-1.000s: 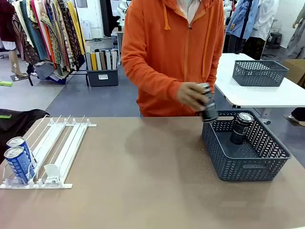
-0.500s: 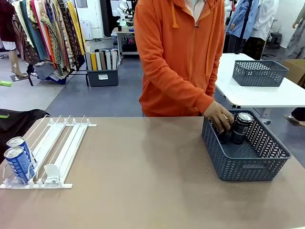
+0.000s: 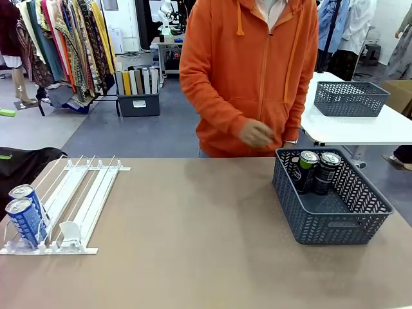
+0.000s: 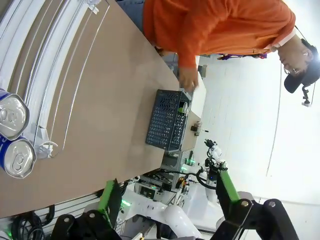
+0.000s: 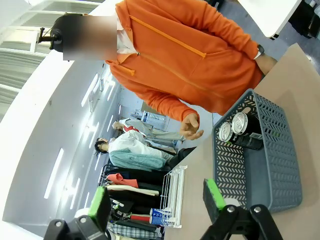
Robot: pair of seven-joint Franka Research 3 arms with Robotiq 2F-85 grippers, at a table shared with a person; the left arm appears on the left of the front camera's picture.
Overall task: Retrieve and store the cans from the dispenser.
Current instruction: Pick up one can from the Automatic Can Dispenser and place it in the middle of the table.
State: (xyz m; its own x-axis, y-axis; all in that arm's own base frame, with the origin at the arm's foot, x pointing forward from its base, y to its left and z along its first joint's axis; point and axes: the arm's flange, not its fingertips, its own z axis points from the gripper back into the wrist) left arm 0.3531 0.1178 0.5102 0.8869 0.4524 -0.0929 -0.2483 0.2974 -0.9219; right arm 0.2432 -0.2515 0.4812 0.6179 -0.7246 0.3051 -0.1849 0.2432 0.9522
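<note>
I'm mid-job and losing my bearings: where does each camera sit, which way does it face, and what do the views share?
Front view: fixed at the robot's side, facing across the table at the person, whose hand shows.
Left wrist view: rolled, above the dispenser end, facing the basket; open left gripper at the bottom.
Right wrist view: rolled, facing over the basket at the person; open right gripper at the bottom.
Shared: all three show the basket and the hand; front and left wrist both show two blue cans.

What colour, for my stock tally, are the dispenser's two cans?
The cans are blue with white lettering, clearest in the front view.
</note>
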